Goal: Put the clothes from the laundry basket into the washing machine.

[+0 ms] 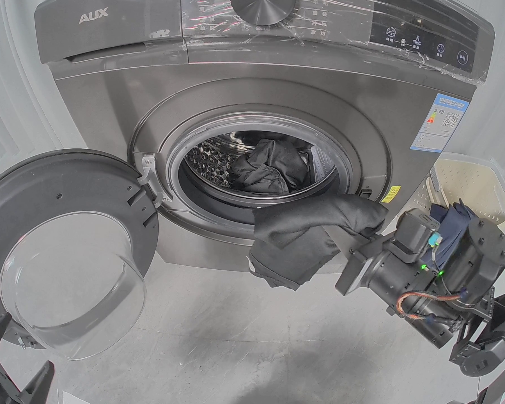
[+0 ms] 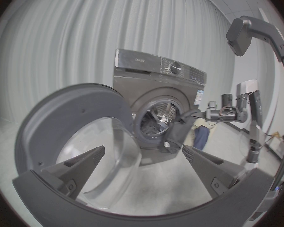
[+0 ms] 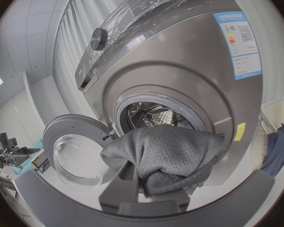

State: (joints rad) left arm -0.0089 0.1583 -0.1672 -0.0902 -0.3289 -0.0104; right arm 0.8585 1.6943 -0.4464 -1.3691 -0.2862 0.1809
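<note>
The washing machine (image 1: 297,79) stood with its round door (image 1: 67,197) swung wide open to its left, glass bowl facing out. Inside the machine's drum lay a bundle of dark clothes (image 1: 269,166), heaped toward the middle and back.

The right gripper (image 3: 154,180) sat in front of the washing machine, just right of and below its opening. Its jaws were closed on one end of a grey garment (image 1: 314,214). From that grip the cloth stretched across the lower edge of the machine's opening and hung down over the front panel, still outside the drum. Whether it rested on the rim or only hung in front of it could not be told.

The laundry basket (image 1: 482,186), cream and slatted, stood on the floor just beside the washing machine's right side. A blue garment (image 1: 451,225) lay draped over the basket's near edge, partly behind the right arm.

The left gripper (image 2: 142,147) hung low, well out in front of the washing machine and to its left, facing the open door. Its jaws were spread apart with nothing between them.

Clear plastic film (image 1: 320,12) covered the machine's control panel and dial, and a pale curtain (image 2: 69,41) hung behind the machine.
</note>
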